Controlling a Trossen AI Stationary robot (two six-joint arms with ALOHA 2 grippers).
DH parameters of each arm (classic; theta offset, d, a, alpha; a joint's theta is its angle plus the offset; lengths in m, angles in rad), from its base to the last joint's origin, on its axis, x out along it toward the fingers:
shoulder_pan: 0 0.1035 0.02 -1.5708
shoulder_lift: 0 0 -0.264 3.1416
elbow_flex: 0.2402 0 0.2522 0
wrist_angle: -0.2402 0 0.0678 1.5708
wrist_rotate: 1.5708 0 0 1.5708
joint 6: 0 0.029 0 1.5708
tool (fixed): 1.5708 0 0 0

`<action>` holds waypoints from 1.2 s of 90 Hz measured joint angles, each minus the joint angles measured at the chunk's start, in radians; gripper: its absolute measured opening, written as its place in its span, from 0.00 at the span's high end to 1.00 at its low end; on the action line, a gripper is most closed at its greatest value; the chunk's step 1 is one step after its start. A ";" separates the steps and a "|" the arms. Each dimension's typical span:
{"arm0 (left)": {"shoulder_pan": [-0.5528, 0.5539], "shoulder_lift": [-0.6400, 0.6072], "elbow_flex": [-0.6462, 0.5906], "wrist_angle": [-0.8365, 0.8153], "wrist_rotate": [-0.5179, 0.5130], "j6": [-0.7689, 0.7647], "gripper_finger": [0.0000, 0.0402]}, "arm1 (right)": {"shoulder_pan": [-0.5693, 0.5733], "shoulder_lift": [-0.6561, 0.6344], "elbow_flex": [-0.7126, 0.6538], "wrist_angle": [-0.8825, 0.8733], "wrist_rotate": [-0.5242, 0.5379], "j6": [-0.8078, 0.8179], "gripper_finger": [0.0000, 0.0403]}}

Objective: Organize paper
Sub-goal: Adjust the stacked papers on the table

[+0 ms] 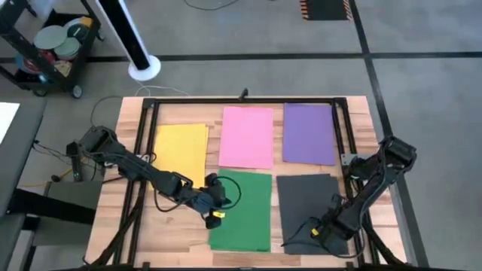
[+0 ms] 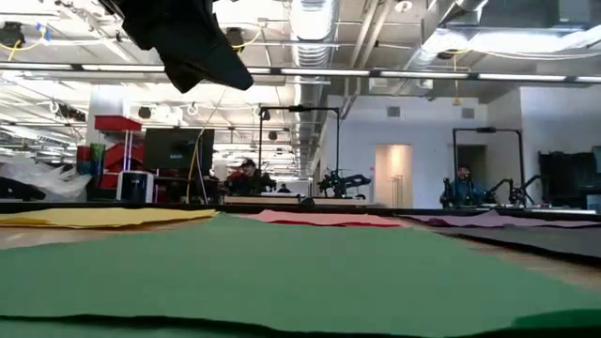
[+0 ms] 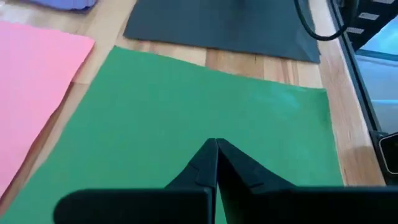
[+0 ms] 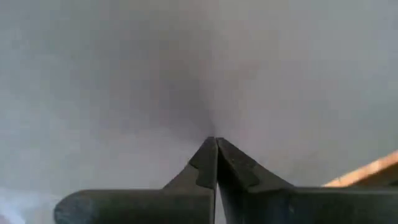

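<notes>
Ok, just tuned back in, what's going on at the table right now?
Five sheets lie spread on the table: yellow paper, pink paper, purple paper, green paper, black paper. The left gripper is shut, over the green sheet's left edge. The right gripper is shut, low over the black sheet's near edge. Neither sheet looks lifted.

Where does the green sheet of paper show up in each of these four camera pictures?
High view: green sheet lies bottom centre, left gripper at its left edge.
Low view: green sheet fills the foreground.
Left wrist view: green sheet spreads ahead of the shut fingers.
Right wrist view: not in it.
Shared landmark: the pink sheet beside it.
</notes>
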 joint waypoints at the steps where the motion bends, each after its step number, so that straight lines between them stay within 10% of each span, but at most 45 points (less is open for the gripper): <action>1: 0.001 0.003 0.000 0.010 0.002 0.006 1.00 | 0.000 -0.002 0.000 -0.001 0.003 0.000 1.00; 34: 0.048 0.291 0.202 0.120 0.155 0.258 1.00 | 0.013 -0.092 0.098 -0.161 0.236 0.007 1.00; 108: 0.178 0.830 0.851 -0.155 0.240 0.522 1.00 | 0.130 -0.147 0.100 -0.298 0.288 0.209 1.00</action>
